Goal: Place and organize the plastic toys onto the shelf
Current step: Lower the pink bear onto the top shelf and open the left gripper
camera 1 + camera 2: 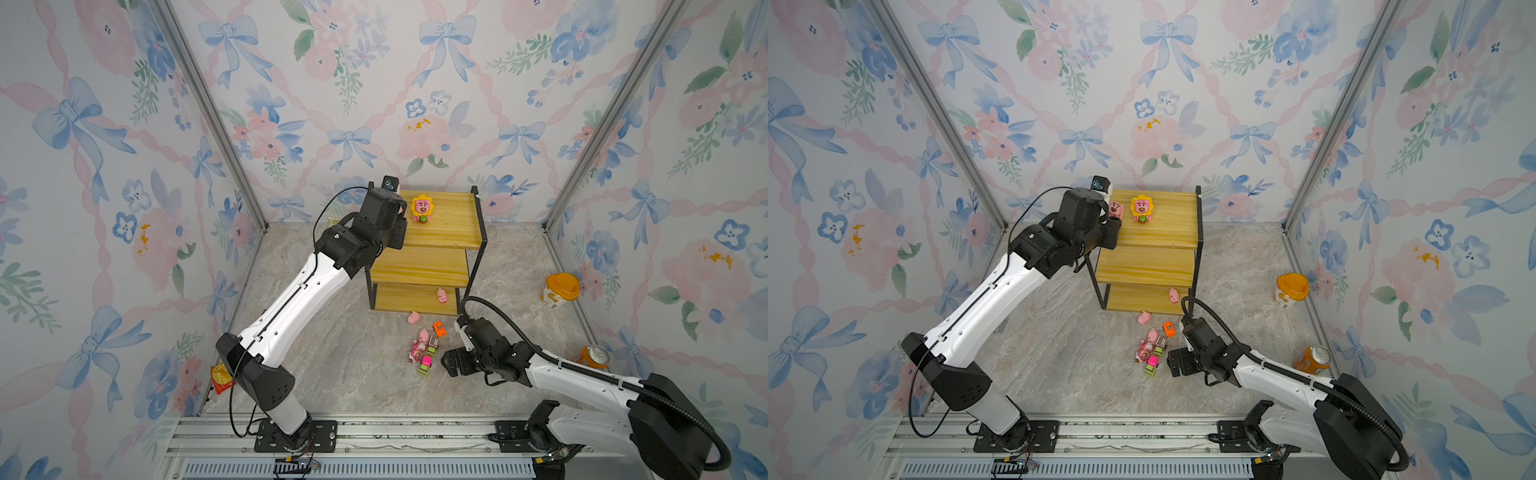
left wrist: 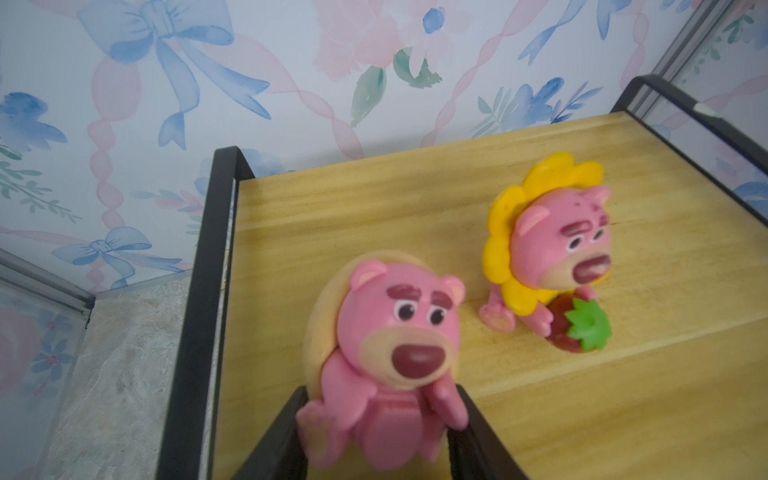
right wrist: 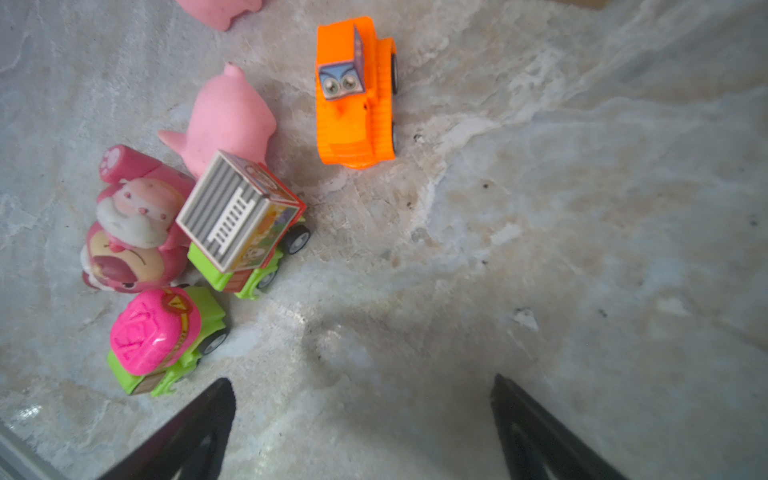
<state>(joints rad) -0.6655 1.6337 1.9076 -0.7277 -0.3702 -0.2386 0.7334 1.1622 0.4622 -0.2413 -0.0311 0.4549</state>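
Pink bear [image 2: 386,332] seated on shelf [image 2: 374,216] top board beside sunflower bear [image 2: 552,249], left arm [image 1: 291,299] stretched up, left gripper [image 2: 380,401] jaws flanking its legs, clamped or not unclear, right gripper [image 3: 361,382] wide open, low over floor [image 3: 540,208] by orange car [image 3: 353,104]

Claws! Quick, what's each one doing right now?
Left claw: half open around the pink bear, over the shelf.
Right claw: open, holding nothing.
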